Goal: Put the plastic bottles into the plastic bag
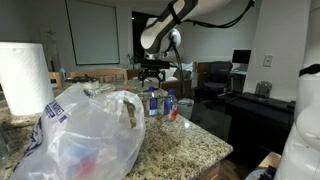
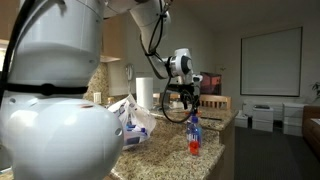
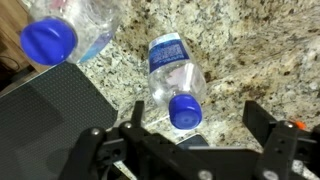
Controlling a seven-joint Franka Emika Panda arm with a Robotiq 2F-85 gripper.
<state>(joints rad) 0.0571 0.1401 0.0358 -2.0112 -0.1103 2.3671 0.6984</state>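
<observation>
Near where fingers gape, 2 bottles show.

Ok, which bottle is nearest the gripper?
The bottle standing upright mid-frame in the wrist view, blue cap toward the open gripper; the other bottle sits upper left.

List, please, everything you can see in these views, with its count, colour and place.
plastic bottles: at least two, clear with blue caps and labels, on the counter under the wrist camera.
red-orange bottle: one, blue cap, upright near the counter's edge.
plastic bag: one, translucent whitish with blue print, on the counter.
paper towel roll: one, white, upright behind the bag.
counter: one, speckled granite.
pincer: one, black, open, above an upright bottle.
</observation>
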